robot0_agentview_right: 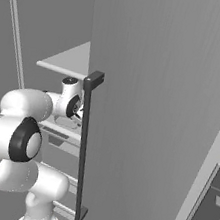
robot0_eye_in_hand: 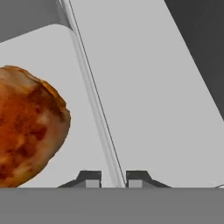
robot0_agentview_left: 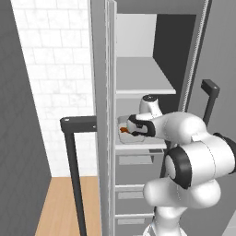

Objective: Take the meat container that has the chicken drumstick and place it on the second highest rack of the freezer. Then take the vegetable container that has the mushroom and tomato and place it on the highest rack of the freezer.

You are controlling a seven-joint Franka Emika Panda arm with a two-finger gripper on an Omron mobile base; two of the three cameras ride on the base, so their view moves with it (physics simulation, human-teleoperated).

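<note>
Tool (robot0_eye_in_hand: 113,179) clamped on meat container (robot0_eye_in_hand: 94,109) rim, chicken drumstick (robot0_eye_in_hand: 28,127) alongside, freezer (robot0_agentview_left: 143,73) shelf beneath.

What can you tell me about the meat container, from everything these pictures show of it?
The meat container is a shallow, pale grey tray with a thin raised rim, plastic by the look of it. It lies flat on the lower of the freezer's two pale shelves. The glossy orange-brown chicken drumstick lies in it. The gripper is shut on its rim, one fingertip on each side of the wall.
</note>
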